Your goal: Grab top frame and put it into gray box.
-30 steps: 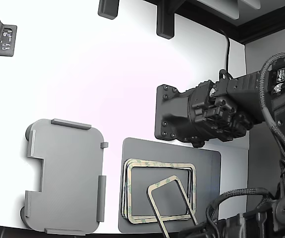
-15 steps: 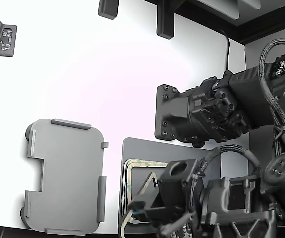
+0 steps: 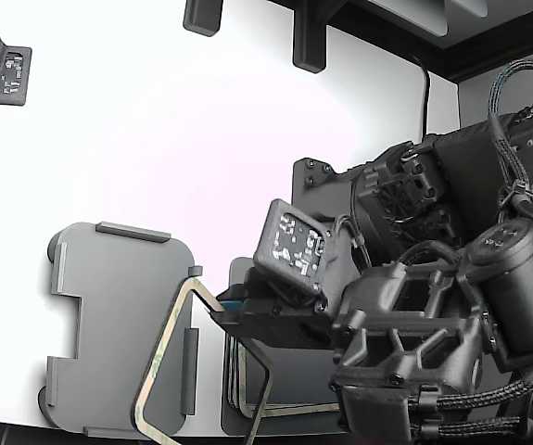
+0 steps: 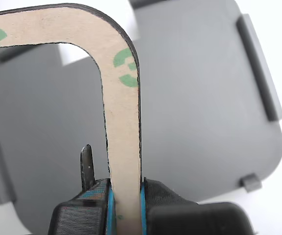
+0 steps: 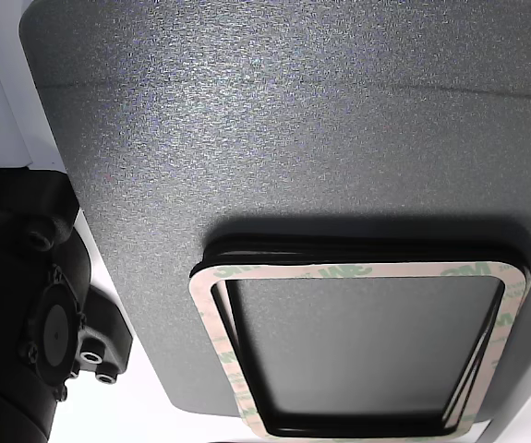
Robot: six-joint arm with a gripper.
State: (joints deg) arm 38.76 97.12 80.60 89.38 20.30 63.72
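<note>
Gripping one long side of the top frame (image 4: pixel 122 122), the pincer (image 4: pixel 125 203) is clamped shut on the cream strip, its two dark jaws pressing blue-edged pads against either edge of it. In the wrist view the frame rises from the jaws and bends round a rounded corner, with green marks on its pale face and a thin dark edge along its outline; behind it lies the gray box (image 4: pixel 204 98), with a raised tab along one edge and a small lug at a corner.

In the exterior view the top frame (image 3: pixel 166 357) hangs tilted in the air, clear of the counter (image 3: pixel 155 120), its far end over the right-hand edge of the gray box (image 3: pixel 118 324) as that view shows it (its lower end runs out of the picture). The pincer (image 3: pixel 222 311) reaches leftward from the bulky black arm (image 3: pixel 405 352) that fills the exterior view's right. The box lies flat on the white counter with its stepped notch on the exterior view's left.

Just to the right of the box in that view sits a darker gray mat (image 3: pixel 289 380), mostly hidden by the arm, with a stack of similar frames (image 3: pixel 238 380) showing at its edge. The other view looks closely at the mat (image 5: pixel 274 138) and the stack of frames (image 5: pixel 357 351) lying flat on it, each one slightly offset from the next.
</note>
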